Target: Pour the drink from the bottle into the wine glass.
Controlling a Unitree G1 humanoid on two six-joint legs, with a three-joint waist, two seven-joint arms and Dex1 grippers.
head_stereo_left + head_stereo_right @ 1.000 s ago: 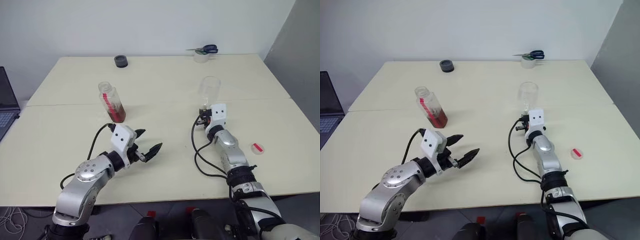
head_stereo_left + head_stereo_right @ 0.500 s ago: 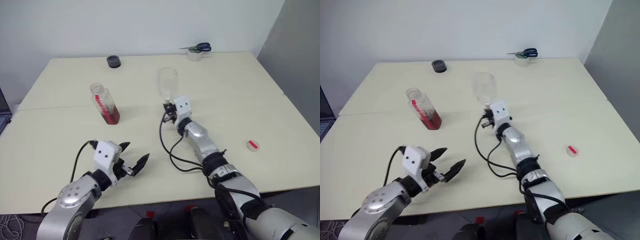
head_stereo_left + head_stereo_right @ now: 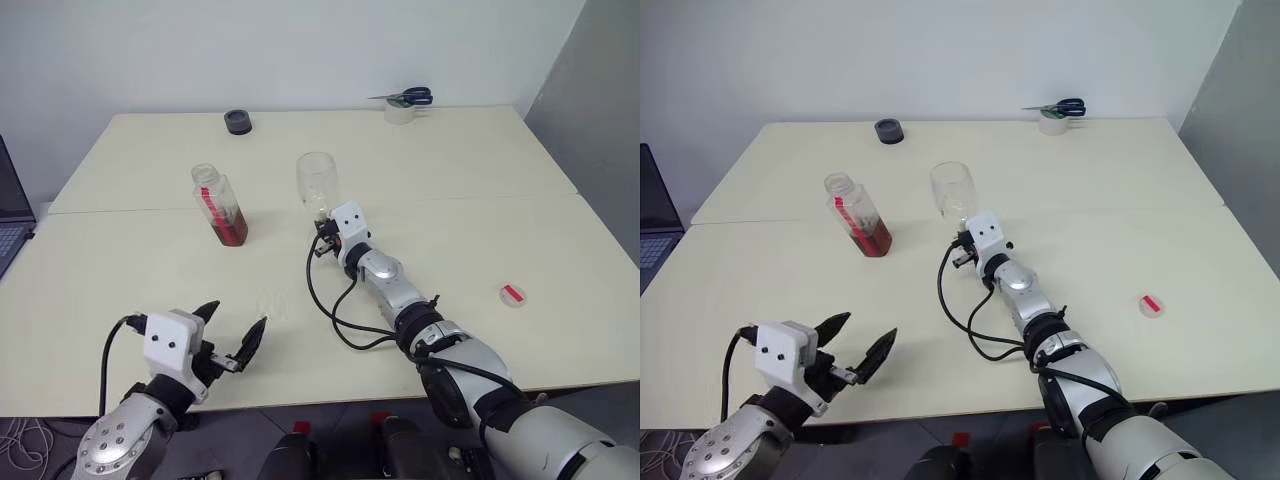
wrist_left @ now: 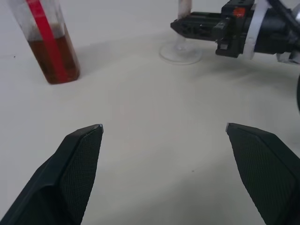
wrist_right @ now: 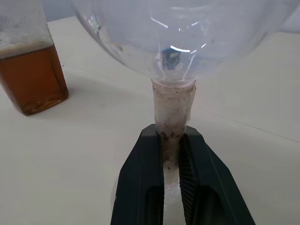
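so the right gripper, clamped on the stem of the wine glass, has slid it across the table to just beside the bottle, which stands uncapped with the drink low in it. the left gripper has pulled back toward the near edge, jaws wide and empty. looks like setup for the pour, bottle still needs grabbing.

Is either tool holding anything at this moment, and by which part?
The right tool is shut on the thin stem of the clear stemmed wine glass. The left tool is open and holds nothing.
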